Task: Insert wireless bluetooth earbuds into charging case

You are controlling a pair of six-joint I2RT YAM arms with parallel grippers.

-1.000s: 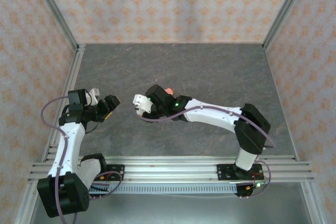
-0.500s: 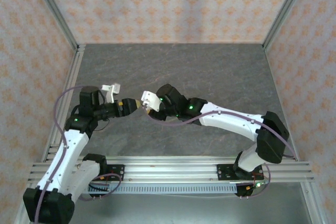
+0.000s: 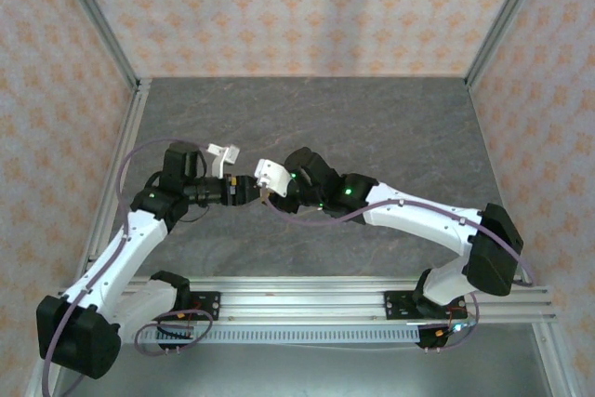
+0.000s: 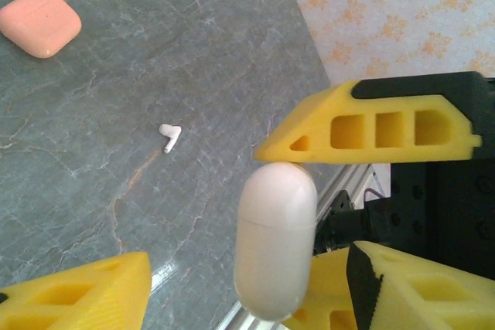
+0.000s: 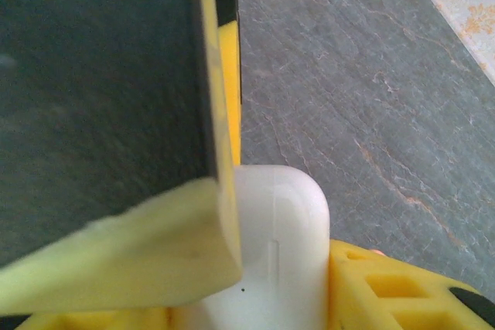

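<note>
Above the grey stone-patterned counter (image 4: pixel 232 52), the right gripper (image 5: pixel 278 268) clamps a white pebble-shaped plastic charging case (image 4: pixel 274 245); the left gripper (image 4: pixel 205 205) straddles it, fingers spread, seemingly not yet squeezing. One tiny white short-stemmed earbud (image 4: pixel 169 137) lies on the counter, well apart from a salmon-pink rounded-square case (image 4: pixel 40 21).

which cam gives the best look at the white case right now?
Left wrist: the white case shows almost whole, between yellow fingers. Right wrist has it very close, one finger covering part. Top external: too small to make out.
</note>
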